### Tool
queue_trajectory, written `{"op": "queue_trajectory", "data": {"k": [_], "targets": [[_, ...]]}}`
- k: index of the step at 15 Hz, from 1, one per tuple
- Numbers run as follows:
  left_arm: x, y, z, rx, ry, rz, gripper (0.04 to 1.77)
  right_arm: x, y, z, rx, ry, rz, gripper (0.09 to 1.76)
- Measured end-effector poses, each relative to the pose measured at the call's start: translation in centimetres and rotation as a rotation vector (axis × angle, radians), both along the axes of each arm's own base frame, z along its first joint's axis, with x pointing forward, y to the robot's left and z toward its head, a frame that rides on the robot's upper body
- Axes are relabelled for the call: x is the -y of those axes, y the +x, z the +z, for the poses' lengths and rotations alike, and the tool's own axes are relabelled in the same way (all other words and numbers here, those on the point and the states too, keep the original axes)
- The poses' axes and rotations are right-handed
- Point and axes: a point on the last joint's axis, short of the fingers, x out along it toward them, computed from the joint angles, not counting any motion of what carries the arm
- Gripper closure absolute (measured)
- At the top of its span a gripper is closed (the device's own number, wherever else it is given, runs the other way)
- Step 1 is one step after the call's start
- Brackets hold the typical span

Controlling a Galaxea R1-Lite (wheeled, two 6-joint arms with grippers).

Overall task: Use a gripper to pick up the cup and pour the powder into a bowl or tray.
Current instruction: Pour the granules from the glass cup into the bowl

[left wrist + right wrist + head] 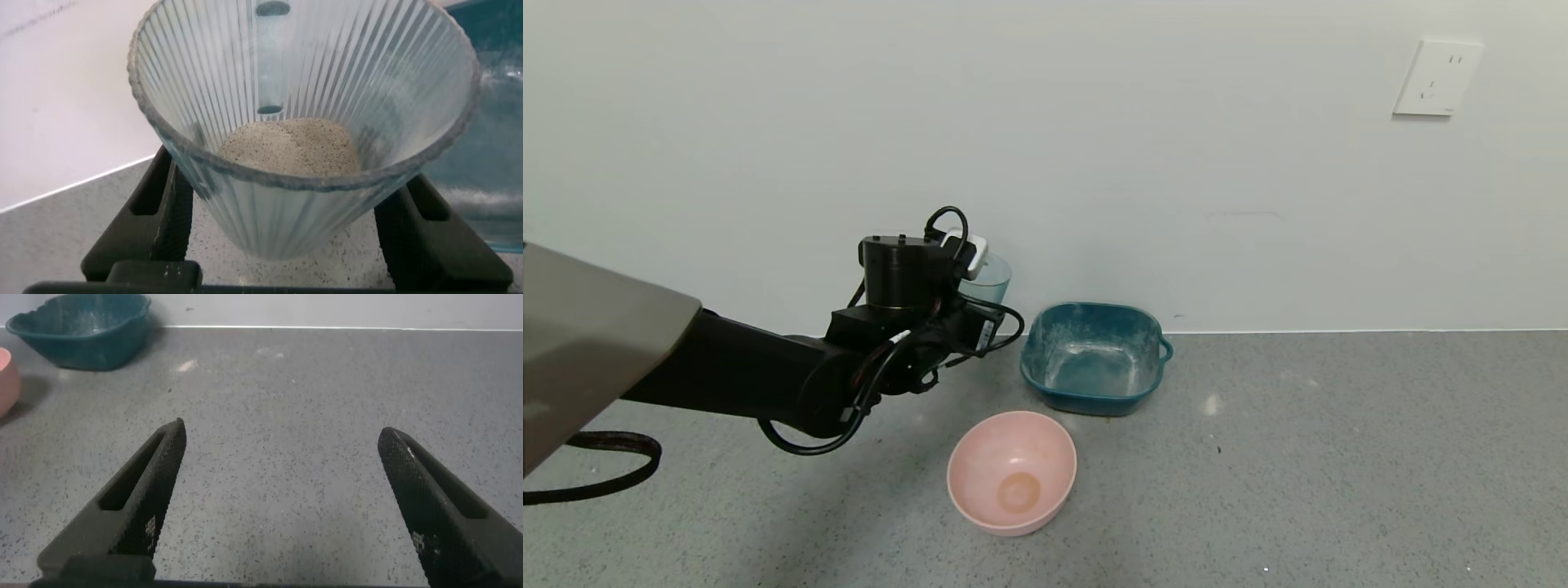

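My left gripper (968, 298) is shut on the clear ribbed cup (988, 282) and holds it upright above the grey counter, close to the wall. In the left wrist view the cup (302, 122) sits between the two black fingers (151, 212), with a heap of off-white powder (290, 147) in its bottom. The teal square dish (1086, 310), dusted white inside, stands just to the right of the cup and shows at the edge of the left wrist view (498, 98). My right gripper (282, 433) is open and empty over bare counter, out of the head view.
A round pink bowl (980, 445) stands in front of the teal dish, nearer to me. The right wrist view shows the teal dish (82, 331) and the pink bowl's edge (6, 380) far off. The wall with an outlet (1437, 77) lies right behind the cup.
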Motion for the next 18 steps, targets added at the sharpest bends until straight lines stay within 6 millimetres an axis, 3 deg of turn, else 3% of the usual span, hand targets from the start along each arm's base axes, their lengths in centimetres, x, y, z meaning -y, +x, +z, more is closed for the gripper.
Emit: {"op": "queue_trajectory", "data": {"k": [11, 18], "targets": [[4.9, -0.7, 2.5, -0.021, 0.373, 0.039, 0.53, 0.0, 0.0, 0.0, 0.000, 0.000, 0.000, 0.14], [8.4, -1.2, 0.6, -0.032, 0.586, 0.039, 0.53, 0.0, 0.0, 0.0, 0.000, 0.000, 0.000, 0.14]]}}
